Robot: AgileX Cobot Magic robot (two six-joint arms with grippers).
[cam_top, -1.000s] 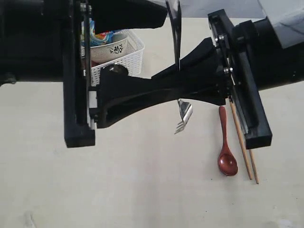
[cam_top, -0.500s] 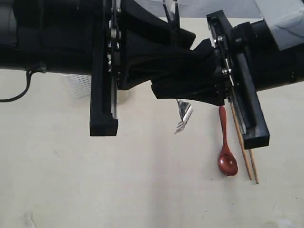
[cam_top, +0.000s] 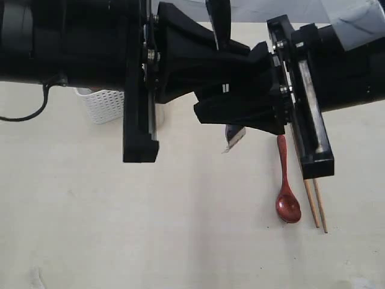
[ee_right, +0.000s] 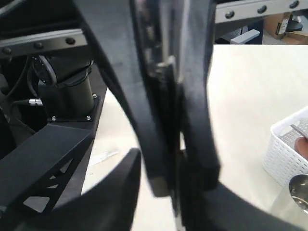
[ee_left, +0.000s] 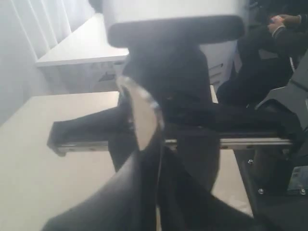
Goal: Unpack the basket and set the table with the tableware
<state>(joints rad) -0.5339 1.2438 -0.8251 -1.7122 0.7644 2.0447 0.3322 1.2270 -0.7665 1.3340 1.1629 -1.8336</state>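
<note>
One white basket (ee_right: 285, 153), silver utensil (ee_right: 298, 130) inside, fork (cam_top: 234, 137) held aloft

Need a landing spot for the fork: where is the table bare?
Bare: the wide table stretch left of the red spoon, below the white basket, down to the frame's bottom. Crowded: the right side, where spoon and chopsticks lie close, and overhead around the hanging fork.

Left hand (cam_top: 231, 55) and right hand (cam_top: 240, 96) crowd upper middle, tips meeting; fork (cam_top: 235, 137) hangs between. Spoon (cam_top: 287, 203) and chopsticks (cam_top: 317, 208) lie close together at right, narrow gap only. Basket (cam_top: 107, 105) sits behind left arm. Front and left of table (cam_top: 150, 235) open, wide passage.
</note>
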